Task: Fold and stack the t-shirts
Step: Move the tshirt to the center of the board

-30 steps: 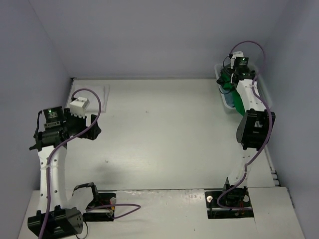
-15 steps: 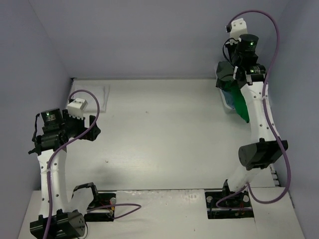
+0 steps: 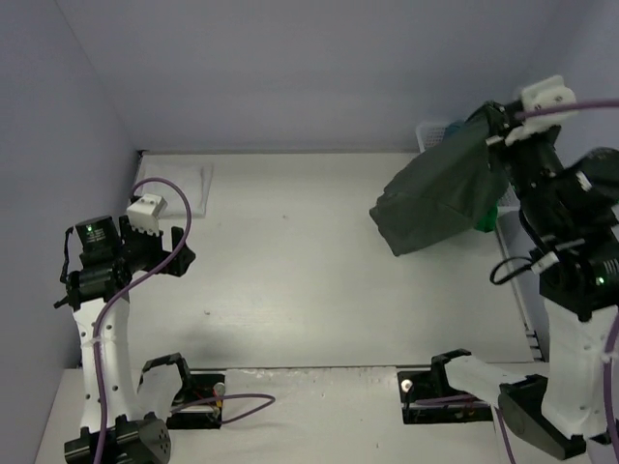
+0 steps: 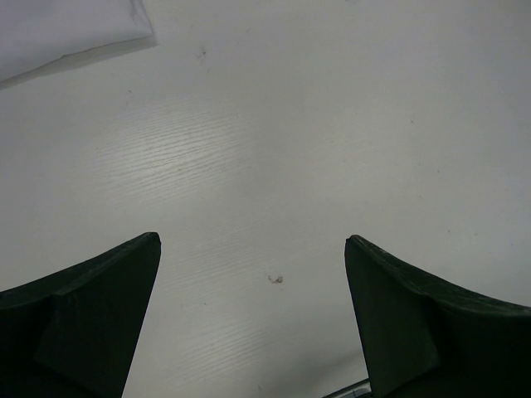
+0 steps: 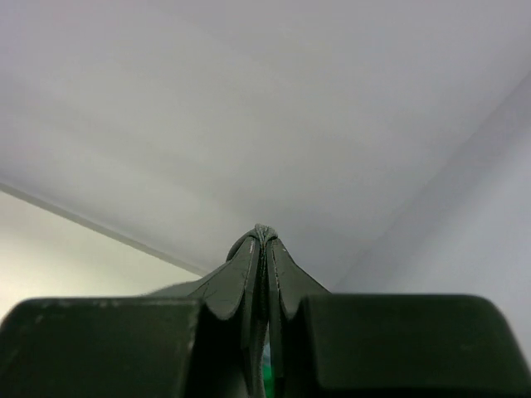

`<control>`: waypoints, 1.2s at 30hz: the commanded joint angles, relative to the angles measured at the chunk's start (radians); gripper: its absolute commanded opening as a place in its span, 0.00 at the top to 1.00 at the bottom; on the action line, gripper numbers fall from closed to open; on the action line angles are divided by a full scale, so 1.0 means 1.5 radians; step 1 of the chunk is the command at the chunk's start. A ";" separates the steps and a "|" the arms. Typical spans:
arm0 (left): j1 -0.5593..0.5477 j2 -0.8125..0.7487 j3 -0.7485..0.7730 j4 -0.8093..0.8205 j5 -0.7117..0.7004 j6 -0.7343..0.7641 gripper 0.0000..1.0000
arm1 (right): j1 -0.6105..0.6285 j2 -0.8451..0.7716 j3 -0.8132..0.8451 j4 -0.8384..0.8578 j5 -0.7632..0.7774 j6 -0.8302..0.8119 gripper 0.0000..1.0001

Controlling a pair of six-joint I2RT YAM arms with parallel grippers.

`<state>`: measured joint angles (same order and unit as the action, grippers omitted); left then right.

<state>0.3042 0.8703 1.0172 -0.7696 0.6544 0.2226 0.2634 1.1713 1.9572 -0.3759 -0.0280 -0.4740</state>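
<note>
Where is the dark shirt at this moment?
Top view, far right: the dark shirt hangs above the table, pinched in the right gripper, beside the basket.

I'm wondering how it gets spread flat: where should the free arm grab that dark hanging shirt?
Probably the lower left corner of the dark shirt, approached from the left. The right gripper pinches its top, so the cloth drapes down and leftward, leaving that corner free and nearest the open left gripper.

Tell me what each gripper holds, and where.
The right gripper pinches the dark shirt by a bunched bit at its upper edge. The left gripper is open, holding nothing.
</note>
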 commanded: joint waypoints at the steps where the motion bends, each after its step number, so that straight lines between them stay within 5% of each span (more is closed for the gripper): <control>1: 0.008 -0.007 0.011 0.039 0.024 -0.009 0.13 | 0.001 -0.062 -0.060 0.045 -0.130 0.000 1.00; 12: 0.017 -0.021 -0.004 0.046 0.041 -0.011 0.13 | 0.001 -0.059 -0.011 -0.014 -0.212 0.050 1.00; 19: 0.021 -0.020 -0.011 0.050 0.046 -0.014 0.13 | 0.002 -0.041 -0.153 -0.038 -0.363 0.091 1.00; 25: 0.021 -0.013 -0.008 0.051 0.044 -0.015 0.13 | 0.071 -0.025 -0.251 -0.047 -0.310 0.055 1.00; 29: 0.025 -0.014 -0.010 0.052 0.043 -0.014 0.13 | 0.156 -0.025 -0.318 -0.057 -0.252 0.028 0.80; 35: 0.028 -0.020 -0.014 0.050 0.043 -0.015 0.13 | 0.213 -0.043 -0.442 -0.049 -0.113 0.004 0.00; 36: 0.028 -0.020 -0.014 0.051 0.043 -0.015 0.13 | 0.213 -0.045 -0.452 -0.045 -0.088 0.004 0.00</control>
<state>0.3370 0.8478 0.9852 -0.7498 0.6922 0.2039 0.5846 1.1343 1.3056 -0.5095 -0.3092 -0.4450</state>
